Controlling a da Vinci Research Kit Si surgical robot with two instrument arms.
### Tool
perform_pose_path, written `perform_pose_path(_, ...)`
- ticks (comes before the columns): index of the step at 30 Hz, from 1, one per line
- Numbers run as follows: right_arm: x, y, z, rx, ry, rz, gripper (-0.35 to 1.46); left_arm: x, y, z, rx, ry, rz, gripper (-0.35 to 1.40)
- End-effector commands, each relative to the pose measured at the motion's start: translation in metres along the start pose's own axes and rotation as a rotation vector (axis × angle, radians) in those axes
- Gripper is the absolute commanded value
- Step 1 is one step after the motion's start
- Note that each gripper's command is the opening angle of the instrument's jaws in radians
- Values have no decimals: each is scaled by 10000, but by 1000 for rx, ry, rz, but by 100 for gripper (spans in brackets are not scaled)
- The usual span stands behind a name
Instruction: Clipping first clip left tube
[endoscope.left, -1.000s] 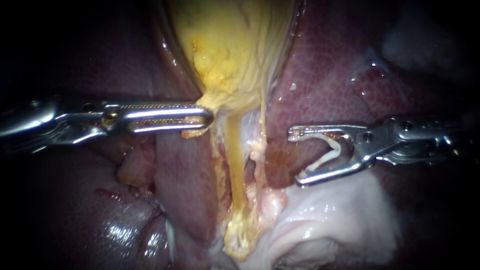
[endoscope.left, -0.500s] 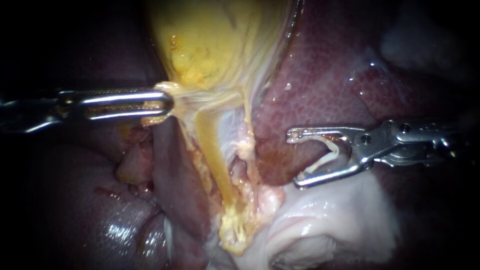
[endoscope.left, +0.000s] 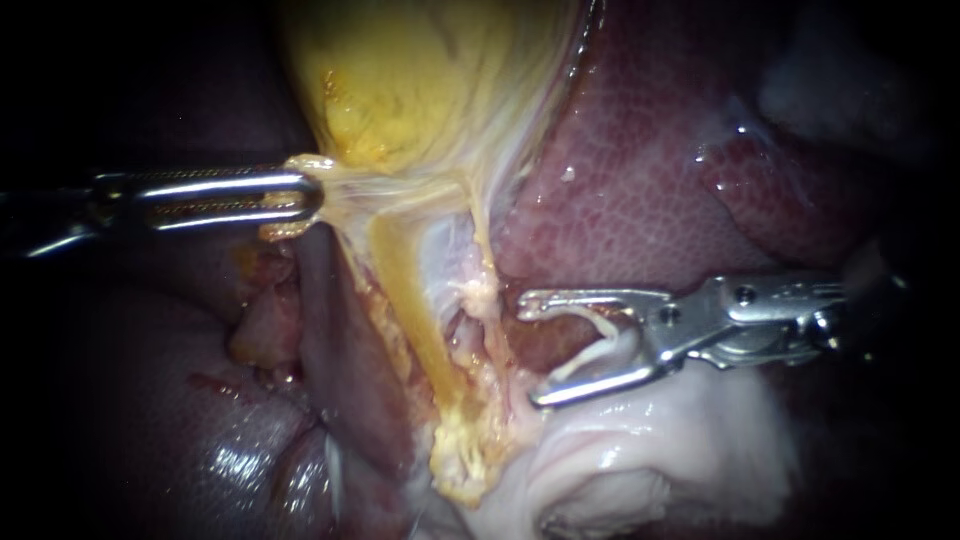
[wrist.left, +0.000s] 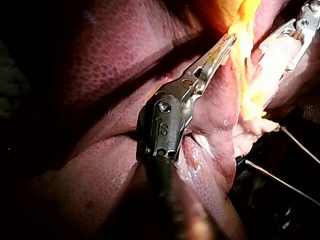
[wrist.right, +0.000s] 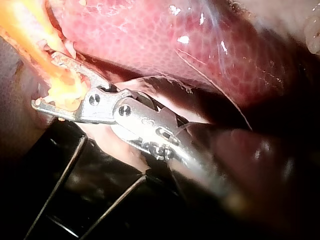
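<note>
Where the left instrument comes in, its jaws are closed on the pale lower edge of the gallbladder, and this edge is stretched toward it. Under the gallbladder the yellow left tube runs down obliquely. Just right of it hangs a thin pale strand. Next is the right instrument: its jaws stand wide apart and hold a white clip between them, one leg against each jaw. Their tips lie just beside the strand, near the left tube but apart from it. Behind them is the liver.
</note>
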Motion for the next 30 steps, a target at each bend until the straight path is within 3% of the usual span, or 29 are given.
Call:
perform_pose_path(1, -6, 2, 4, 1, -2, 5, 60, 0, -1, 0, 3, 0, 0, -35)
perform_pose_path(7, -38, 19, 23, 3, -24, 25, 60, 0, -2, 0, 4, 0, 1, -35)
perform_pose_path(14, -57, 29, 42, 16, -27, 50, 60, 0, -4, 1, 8, 0, 1, -35)
perform_pose_path(24, -55, 17, 62, 76, -34, 83, 60, 2, -2, 2, 11, 1, 1, -35)
perform_pose_path(30, -51, 4, 65, 135, -19, 118, 60, 6, 14, 2, 13, 1, 1, -35)
